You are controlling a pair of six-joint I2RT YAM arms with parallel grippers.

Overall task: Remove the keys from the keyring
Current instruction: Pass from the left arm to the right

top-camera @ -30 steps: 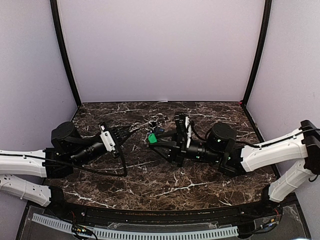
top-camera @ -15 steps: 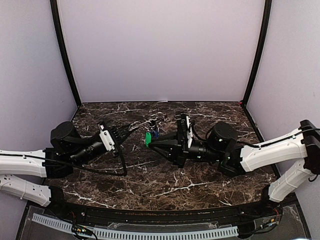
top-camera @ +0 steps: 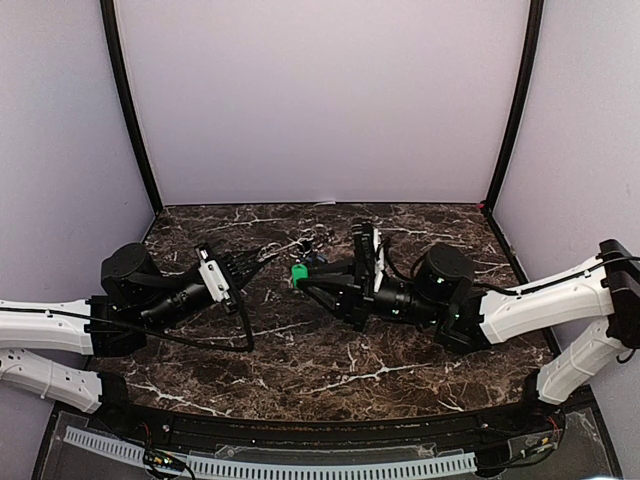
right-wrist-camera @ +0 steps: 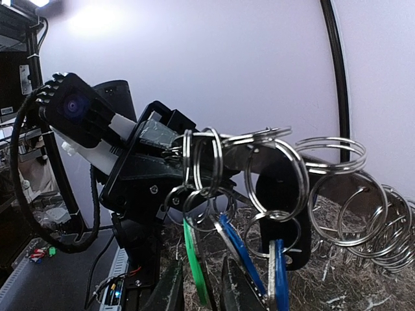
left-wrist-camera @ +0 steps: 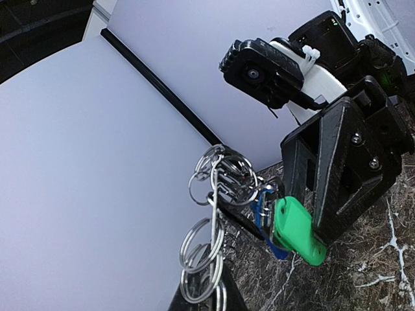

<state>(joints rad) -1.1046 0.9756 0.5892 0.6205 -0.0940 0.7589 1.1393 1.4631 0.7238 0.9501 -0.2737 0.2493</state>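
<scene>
right gripper (right-wrist-camera: 202, 285): jaws flank the green key (right-wrist-camera: 194, 259) edge-on with little gap; can't tell if they actually pinch it. blue keys (right-wrist-camera: 245, 259) hang just beside it, near the far finger. Behind them is the keyring (right-wrist-camera: 272, 162), a tangle of split rings held off the table (top-camera: 300, 350) by the left gripper (top-camera: 268, 255), jaws pressed together on it. Risk: a straight pull won't unthread the coil. It could drag the bunch out of the left jaws or snag a blue key.

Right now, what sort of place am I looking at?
Probably a robot test booth: plain lilac walls box in a dark marble-patterned table, with a robot's left arm and right arm mounted at its near edge.
</scene>
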